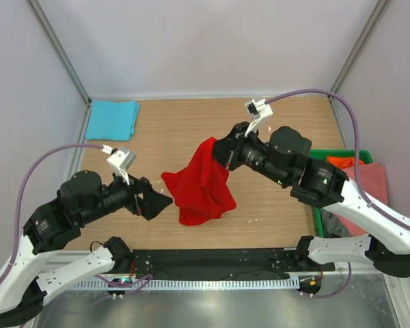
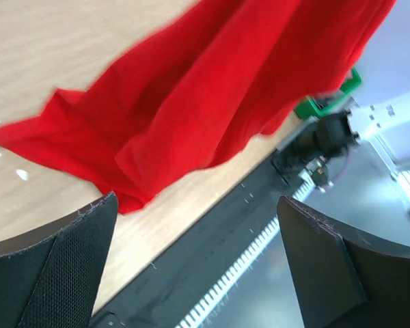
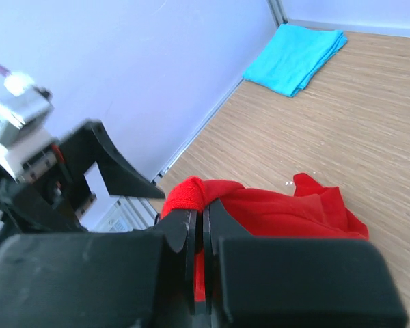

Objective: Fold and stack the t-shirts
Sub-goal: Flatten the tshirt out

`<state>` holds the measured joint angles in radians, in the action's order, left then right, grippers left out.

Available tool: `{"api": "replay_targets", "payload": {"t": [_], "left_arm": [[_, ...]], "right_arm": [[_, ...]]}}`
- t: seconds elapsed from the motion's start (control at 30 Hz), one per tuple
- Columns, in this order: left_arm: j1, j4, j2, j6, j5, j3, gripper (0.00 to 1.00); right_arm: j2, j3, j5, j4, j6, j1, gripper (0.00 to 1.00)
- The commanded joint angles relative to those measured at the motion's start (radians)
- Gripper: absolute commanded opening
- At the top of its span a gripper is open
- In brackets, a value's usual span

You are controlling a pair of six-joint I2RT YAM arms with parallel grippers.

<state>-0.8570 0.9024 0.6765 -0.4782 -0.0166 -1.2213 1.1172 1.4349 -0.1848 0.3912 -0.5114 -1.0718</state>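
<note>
Red t-shirt (image 1: 201, 181) is up in the air! My right tool (image 3: 199, 229) has its jaws clamped tight on a bunched ridge of the cloth, and I'm holding it above the middle of the tabletop (image 1: 191, 123). The shirt hangs down in a crumpled drape. Its lower part pools on the wood toward the near edge. I'd call this the very start of the fold on this shirt: lifted out, not yet spread, nothing flat yet. My left tool (image 2: 195, 263) is raised high on the left, just beside the trailing cloth. Its jaws are spread wide with nothing between them and nothing touching the pads. The next move, as I judge it, calls for that open left tool to find a free edge or shoulder of the shirt, so the two of us can stretch it and lay it flat, and finding one in this tangle looks tricky. Over in the far left corner the turquoise t-shirt (image 1: 111, 119) lies folded and ready to take the stack. Off the right edge, the green crate (image 1: 321, 154) holds an orange t-shirt (image 1: 342, 162) and a pink t-shirt (image 1: 372, 181), both waiting.
</note>
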Motion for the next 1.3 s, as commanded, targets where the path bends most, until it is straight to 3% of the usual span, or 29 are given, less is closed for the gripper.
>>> {"api": "replay_targets", "payload": {"t": [0.0, 0.07, 0.17, 0.27, 0.3, 0.37, 0.4, 0.43, 0.47, 0.53, 0.67, 0.7, 0.73, 0.83, 1.03, 1.27], "left_arm": [[0.0, -0.103, -0.043, -0.092, -0.127, 0.109, 1.0], [-0.002, -0.132, -0.034, -0.148, -0.158, 0.178, 0.92], [-0.046, -0.194, -0.022, -0.152, -0.09, 0.212, 0.86], [-0.239, -0.209, 0.075, -0.057, 0.128, 0.133, 0.82], [-0.294, -0.192, 0.146, -0.036, 0.287, 0.076, 0.82], [-0.419, -0.181, 0.224, 0.019, 0.473, 0.02, 0.83], [-0.548, -0.168, 0.253, 0.024, 0.582, -0.015, 0.84], [-0.603, -0.171, 0.303, 0.039, 0.741, -0.024, 0.87], [-0.687, -0.18, 0.323, 0.071, 0.801, -0.035, 0.88], [-0.744, -0.201, 0.372, 0.11, 0.892, -0.043, 0.92], [-0.754, -0.201, 0.489, 0.136, 0.897, -0.064, 0.89], [-0.752, -0.194, 0.506, 0.13, 0.912, -0.067, 0.86], [-0.752, -0.183, 0.527, 0.116, 0.937, -0.064, 0.77], [-0.749, -0.191, 0.566, 0.104, 0.997, -0.041, 0.74], [-0.65, -0.258, 0.566, 0.082, 0.903, 0.022, 0.73], [-0.564, -0.359, 0.594, 0.104, 0.761, 0.051, 0.61]], "right_arm": [[-0.02, 0.085, -0.07, 0.018, -0.045, -0.005, 0.01], [-0.005, 0.142, -0.157, 0.053, -0.085, -0.004, 0.01], [0.035, 0.231, -0.223, 0.129, -0.143, -0.005, 0.01], [0.084, 0.32, -0.313, 0.236, -0.211, -0.004, 0.01], [0.095, 0.347, -0.343, 0.268, -0.219, -0.004, 0.01], [0.113, 0.367, -0.375, 0.293, -0.248, -0.004, 0.01], [0.118, 0.381, -0.384, 0.298, -0.254, -0.004, 0.01], [0.122, 0.39, -0.409, 0.307, -0.263, -0.004, 0.01], [0.133, 0.4, -0.421, 0.317, -0.271, -0.004, 0.01], [0.144, 0.427, -0.446, 0.351, -0.288, -0.004, 0.01], [0.148, 0.453, -0.456, 0.376, -0.308, -0.002, 0.01], [0.147, 0.456, -0.459, 0.377, -0.311, -0.004, 0.01], [0.145, 0.458, -0.458, 0.377, -0.314, -0.004, 0.01], [0.124, 0.443, -0.446, 0.361, -0.325, -0.004, 0.01], [0.081, 0.417, -0.43, 0.336, -0.334, -0.004, 0.01], [0.066, 0.412, -0.421, 0.331, -0.337, -0.004, 0.01]]}}
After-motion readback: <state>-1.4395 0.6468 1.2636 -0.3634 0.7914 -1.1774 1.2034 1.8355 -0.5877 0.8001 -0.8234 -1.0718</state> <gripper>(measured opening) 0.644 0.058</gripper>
